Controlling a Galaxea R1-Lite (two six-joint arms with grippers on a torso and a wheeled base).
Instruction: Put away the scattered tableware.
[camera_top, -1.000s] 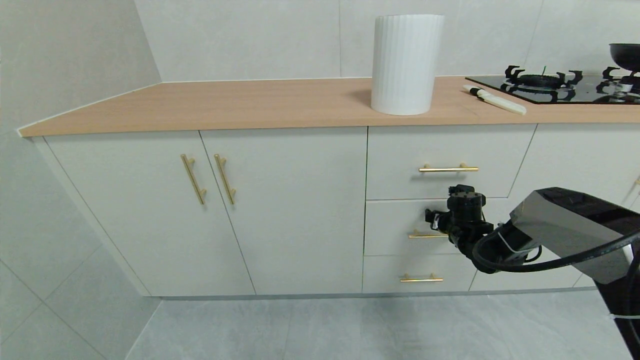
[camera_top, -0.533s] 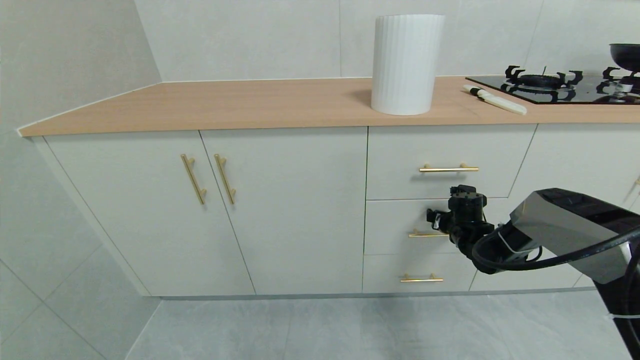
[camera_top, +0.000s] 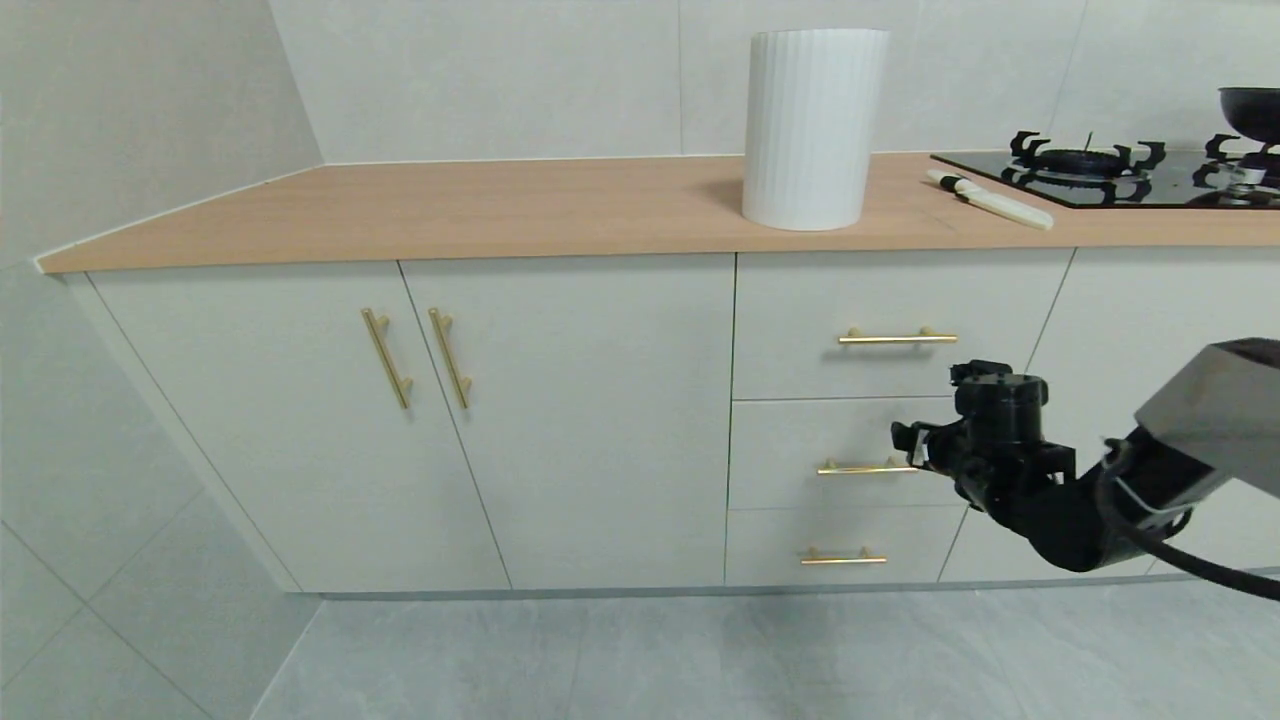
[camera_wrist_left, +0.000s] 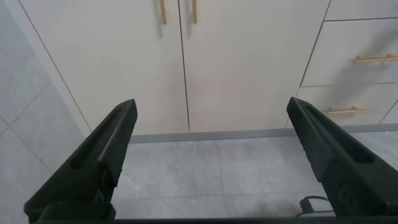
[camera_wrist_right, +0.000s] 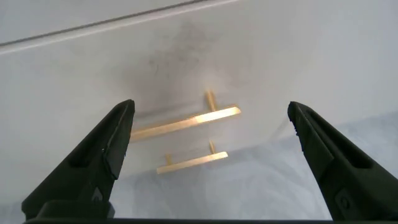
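Right gripper (camera_top: 910, 447), fingers spread wide, sits at the right end of the middle drawer handle (camera_top: 866, 467) in the lower right of the head view. The arm stretches in low from the right edge, and contact with the handle cannot be judged. Left gripper (camera_wrist_left: 211, 109) likewise spread, aimed level at the cabinet doors (camera_wrist_left: 249, 68). Knife (camera_top: 990, 200) lies on the counter (camera_top: 500, 205) at upper right, between the white ribbed canister (camera_top: 812, 128) and the hob (camera_top: 1110, 180).
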